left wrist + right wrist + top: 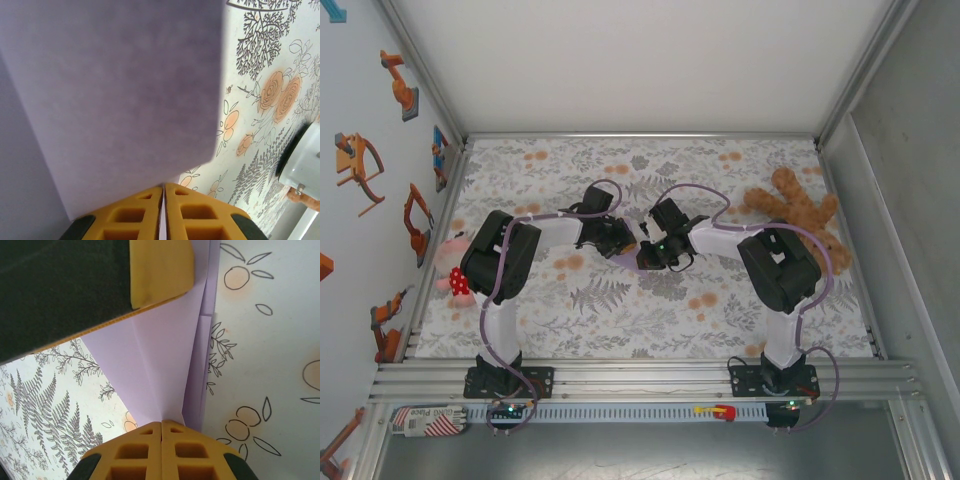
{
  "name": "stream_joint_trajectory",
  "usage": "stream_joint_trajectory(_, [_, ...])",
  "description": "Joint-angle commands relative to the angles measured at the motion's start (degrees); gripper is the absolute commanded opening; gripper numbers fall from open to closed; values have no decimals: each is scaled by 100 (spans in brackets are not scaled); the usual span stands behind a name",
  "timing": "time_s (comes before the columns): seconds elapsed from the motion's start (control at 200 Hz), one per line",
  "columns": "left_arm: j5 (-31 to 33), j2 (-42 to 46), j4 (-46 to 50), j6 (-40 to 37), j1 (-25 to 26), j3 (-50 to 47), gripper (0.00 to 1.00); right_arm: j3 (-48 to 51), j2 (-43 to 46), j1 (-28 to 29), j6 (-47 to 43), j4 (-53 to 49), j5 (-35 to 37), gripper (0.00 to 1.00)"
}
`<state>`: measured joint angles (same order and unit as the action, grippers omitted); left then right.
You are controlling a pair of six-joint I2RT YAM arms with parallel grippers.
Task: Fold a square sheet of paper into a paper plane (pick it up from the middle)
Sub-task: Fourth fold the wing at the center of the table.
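Now left gripper point(163, 192) part open, right gripper point(161, 427) pinches paper point(165, 355); box point(425, 420) possibly reads "Piece".

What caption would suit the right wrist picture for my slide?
Right gripper shut on the creased lavender paper, the left gripper's finger on its far end, flowered tablecloth behind.

Robot lab test cell: alu frame rails point(640, 375); white panel walls point(640, 60) w/ robot stickers point(360, 165).

nothing i can read for sure. red-and-white pack point(425, 421) left of my left arm base point(508, 381) carries print, too small to make out.
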<state>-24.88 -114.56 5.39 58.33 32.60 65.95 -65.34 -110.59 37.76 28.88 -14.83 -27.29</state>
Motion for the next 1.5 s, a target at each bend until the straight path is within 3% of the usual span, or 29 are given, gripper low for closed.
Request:
stream_joint_trajectory(0.0, [668, -501, 894, -89, 36, -214, 13, 13, -146, 30, -86, -266, 215, 0])
stream_joint_trajectory(0.571, [805, -512, 1041, -111, 10, -179, 13, 416, -27, 20, -269, -485, 36, 0])
stream_joint_trajectory(1.037, [804, -505, 1083, -126, -1, -180, 12, 1407, 907, -22, -225, -500, 73, 0])
stream_joint_trajectory(1.222, [749, -455, 1040, -140, 9, -166, 12, 1288, 1421, -32, -193, -163, -14, 0])
stream_joint_trajectory(1.492, [689, -434, 963, -118, 22, -174, 12, 657, 807, -32, 350, 578, -298, 0])
